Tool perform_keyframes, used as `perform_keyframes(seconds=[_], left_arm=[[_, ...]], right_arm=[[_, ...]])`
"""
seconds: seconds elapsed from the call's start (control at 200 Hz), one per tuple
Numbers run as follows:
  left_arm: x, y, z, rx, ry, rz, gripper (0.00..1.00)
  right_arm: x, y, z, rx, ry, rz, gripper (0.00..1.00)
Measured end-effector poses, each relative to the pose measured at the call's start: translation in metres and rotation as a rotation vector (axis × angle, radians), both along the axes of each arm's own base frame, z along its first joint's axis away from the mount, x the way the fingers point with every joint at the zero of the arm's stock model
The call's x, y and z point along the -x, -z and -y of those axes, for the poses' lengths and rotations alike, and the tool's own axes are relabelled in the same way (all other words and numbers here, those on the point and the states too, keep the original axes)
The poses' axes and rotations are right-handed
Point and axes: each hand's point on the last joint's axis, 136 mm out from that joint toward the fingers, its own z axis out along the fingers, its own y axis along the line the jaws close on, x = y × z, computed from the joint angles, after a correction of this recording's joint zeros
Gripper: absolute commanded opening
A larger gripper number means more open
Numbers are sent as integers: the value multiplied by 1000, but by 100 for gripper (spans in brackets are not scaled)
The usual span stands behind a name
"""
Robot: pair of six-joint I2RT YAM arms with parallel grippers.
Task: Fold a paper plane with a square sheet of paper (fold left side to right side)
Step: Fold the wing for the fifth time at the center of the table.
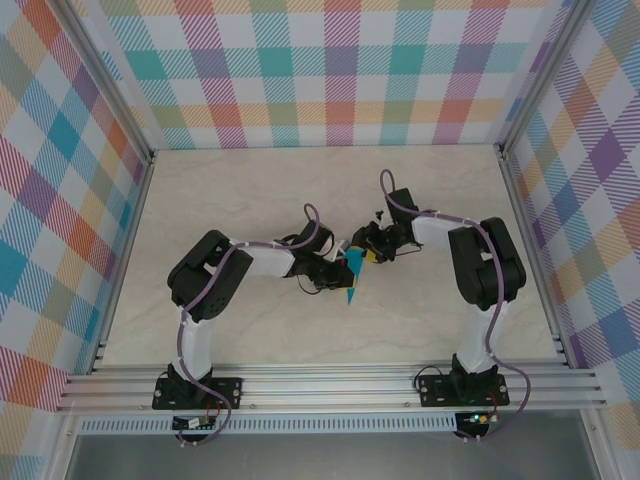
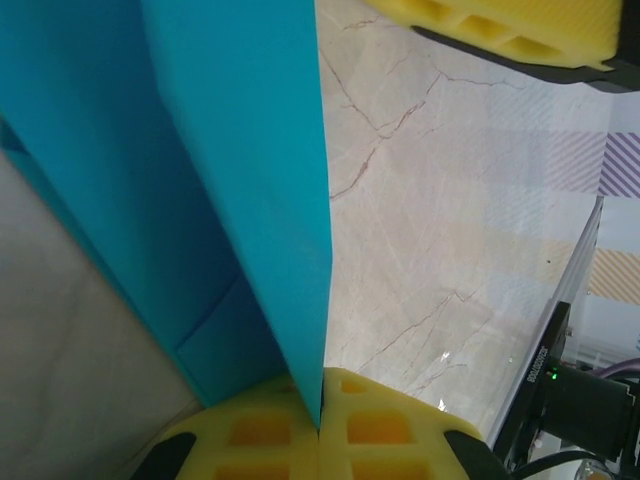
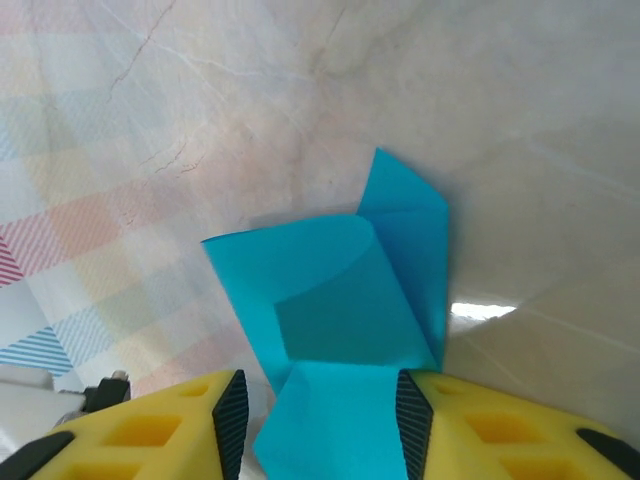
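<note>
The turquoise square sheet of paper (image 1: 351, 274) is folded into layers and stands as a narrow wedge over the table's middle, point toward the near edge. My left gripper (image 1: 335, 272) reaches it from the left. In the left wrist view its yellow pads (image 2: 380, 430) are shut on the paper's (image 2: 230, 150) folded edge, which rises upright from them. My right gripper (image 1: 368, 250) comes in from the right. Its jaws stand open (image 3: 320, 410) with a curled flap of the paper (image 3: 350, 300) between the ribbed fingers (image 3: 412, 410); the flap's right edge touches the right finger.
The marble-patterned table (image 1: 250, 190) is walled by checkered panels (image 1: 340, 70) at the back and both sides. An aluminium rail (image 1: 330, 385) runs along the near edge at the arm bases. One yellow pad of the right gripper (image 2: 500, 25) sits at the top of the left wrist view.
</note>
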Motion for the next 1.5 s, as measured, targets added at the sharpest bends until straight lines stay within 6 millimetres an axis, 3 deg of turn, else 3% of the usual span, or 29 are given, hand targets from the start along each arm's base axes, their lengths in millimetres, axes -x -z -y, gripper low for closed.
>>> perform_keyframes(seconds=[0.14,0.31,0.43,0.525,0.625,1.25,1.5], left_arm=[[1,0,0,8,4,-9,0],[0,0,0,11,5,-11,0],[0,1,0,11,5,-11,0],[0,1,0,10,5,-11,0],[0,1,0,11,5,-12,0],[0,0,0,11,6,-14,0],[0,1,0,12,6,-16,0]], right_arm=[[-1,-17,13,-7,25,36,46],[14,-31,18,-33,13,67,27],[38,-17,16,-74,-5,13,18],[61,-3,13,-92,-17,-53,17],[72,0,5,-111,-39,-74,17],[45,-1,-18,-102,-69,-24,17],[41,11,-21,-75,-82,-36,17]])
